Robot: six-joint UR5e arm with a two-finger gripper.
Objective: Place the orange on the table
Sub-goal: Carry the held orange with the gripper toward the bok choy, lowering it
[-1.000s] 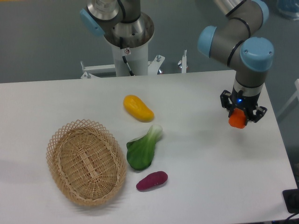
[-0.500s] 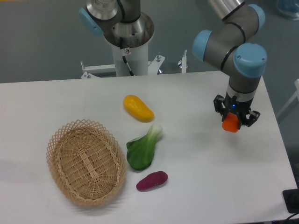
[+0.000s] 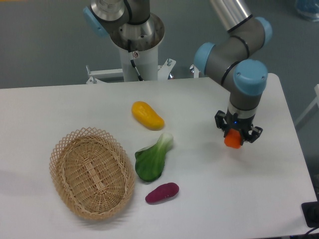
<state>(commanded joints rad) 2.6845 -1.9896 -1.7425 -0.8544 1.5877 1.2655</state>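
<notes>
My gripper (image 3: pixel 233 139) points down over the right part of the white table (image 3: pixel 209 194) and is shut on the small bright orange (image 3: pixel 233 141). The orange sits between the black fingers, well clear of the tabletop. It is well to the right of the other produce.
A woven wicker basket (image 3: pixel 92 173) stands at the front left. A yellow-orange mango-like fruit (image 3: pixel 147 115), a green bok choy (image 3: pixel 153 158) and a purple sweet potato (image 3: pixel 162 192) lie in the table's middle. The robot base (image 3: pixel 134 40) stands behind the far edge.
My gripper has moved left and slightly toward the front with the orange still held in it. The other objects have not moved.
</notes>
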